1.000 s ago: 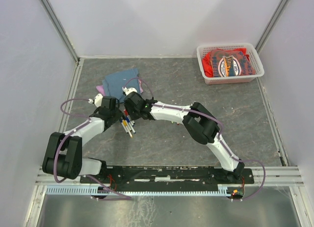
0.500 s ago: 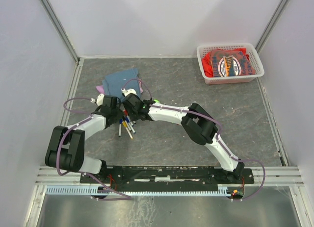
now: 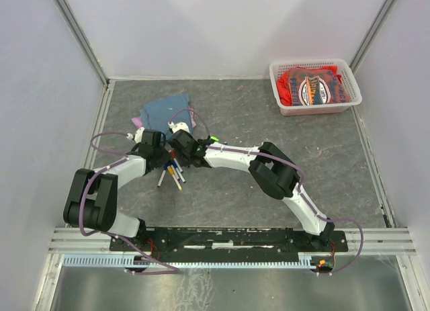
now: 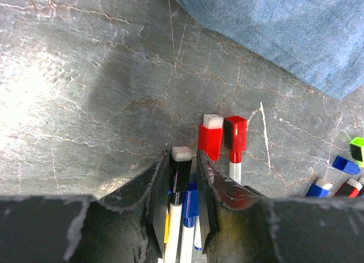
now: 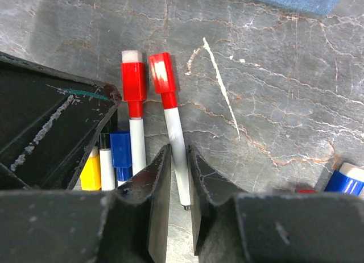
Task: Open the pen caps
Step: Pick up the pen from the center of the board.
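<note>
Within the left pincer, the black cap points lengthwise outward

Two red pen caps side by side, each on a white barrel; black cap and blue cap just beside.

red-capped pen ×2 | black-capped pen ×1 | blue cloth ×1 | basket ×1

White links, black joints, purple cables, scuffed left hand.
</note>
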You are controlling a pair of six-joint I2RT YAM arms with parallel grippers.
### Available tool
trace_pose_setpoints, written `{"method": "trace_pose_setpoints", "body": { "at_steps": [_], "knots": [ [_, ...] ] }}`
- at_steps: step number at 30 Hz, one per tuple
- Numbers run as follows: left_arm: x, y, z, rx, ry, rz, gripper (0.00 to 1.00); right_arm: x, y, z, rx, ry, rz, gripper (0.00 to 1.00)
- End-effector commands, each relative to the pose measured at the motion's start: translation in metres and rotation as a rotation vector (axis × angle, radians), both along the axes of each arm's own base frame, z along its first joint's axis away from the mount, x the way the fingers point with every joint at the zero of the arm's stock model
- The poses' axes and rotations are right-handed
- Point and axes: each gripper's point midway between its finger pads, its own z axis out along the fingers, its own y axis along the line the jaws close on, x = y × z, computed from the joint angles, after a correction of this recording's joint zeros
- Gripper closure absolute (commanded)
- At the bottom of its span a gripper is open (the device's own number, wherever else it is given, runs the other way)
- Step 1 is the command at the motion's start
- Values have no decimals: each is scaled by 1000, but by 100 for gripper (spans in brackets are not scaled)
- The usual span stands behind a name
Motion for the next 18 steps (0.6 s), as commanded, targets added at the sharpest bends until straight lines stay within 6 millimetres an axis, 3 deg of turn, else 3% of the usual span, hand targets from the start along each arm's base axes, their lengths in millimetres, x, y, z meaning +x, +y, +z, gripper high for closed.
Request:
{"method": "trace_pose_setpoints", "body": {
  "at_steps": [1, 18],
  "knots": [
    [10, -2, 9, 9, -41, -41, 68, -19, -20, -20, -65, 67, -10, 76],
    [2, -14, 6, 3, -44, -99, 73, -27, -31, -18, -36, 75, -37, 81]
  ]
}}
